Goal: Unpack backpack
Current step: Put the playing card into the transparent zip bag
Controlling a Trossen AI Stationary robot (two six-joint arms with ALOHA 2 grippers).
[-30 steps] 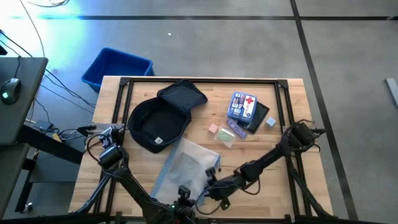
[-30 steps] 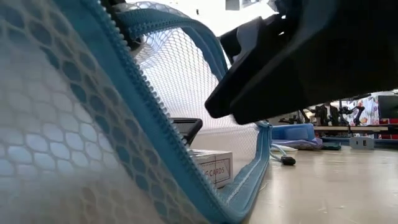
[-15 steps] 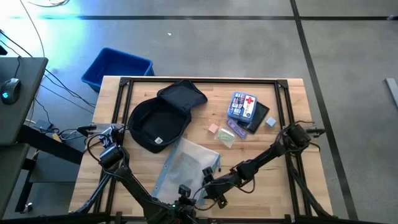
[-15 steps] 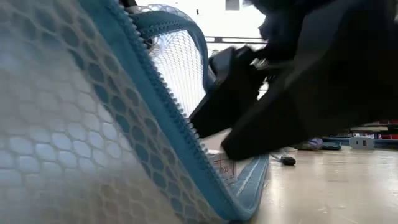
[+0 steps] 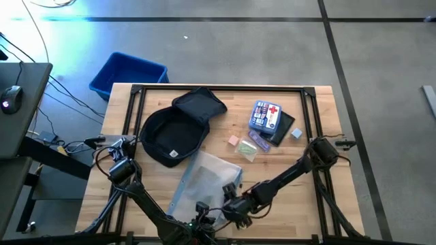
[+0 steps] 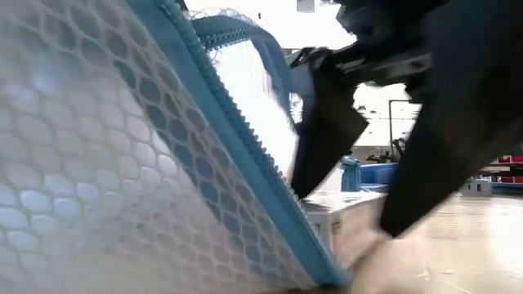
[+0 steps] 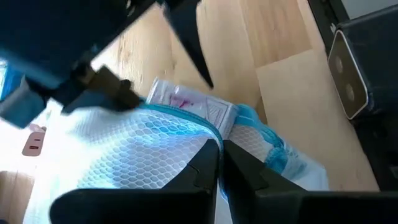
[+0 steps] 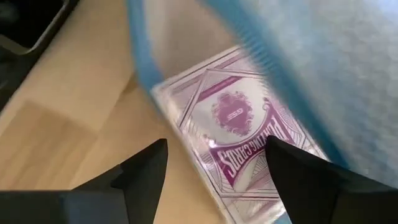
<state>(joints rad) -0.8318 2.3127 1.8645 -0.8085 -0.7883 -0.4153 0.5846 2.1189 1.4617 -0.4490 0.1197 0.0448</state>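
Right gripper [image 8: 214, 171] spread wide astride playing-card box [image 8: 239, 146] inside mesh pouch [image 5: 204, 180]; left gripper [image 7: 221, 163] pinched shut on pouch rim. Backpack [image 5: 174, 129] unzipped beyond. Emptying pouch: next, close on box, withdraw.

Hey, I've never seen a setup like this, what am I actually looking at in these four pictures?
It is a robot with two dark arms at a wooden table, each ending in a two-finger gripper. One camera looks straight down, one sits at table height, and one rides on each wrist.

On the table lie an open navy backpack, a first-aid kit, a few small items and a white mesh pouch with a blue zip.

The left gripper is shut on the mesh pouch's zip edge, lifting it. The right gripper is open at the pouch's mouth, with its fingers either side of a box of playing cards inside. It is not gripping the box yet.
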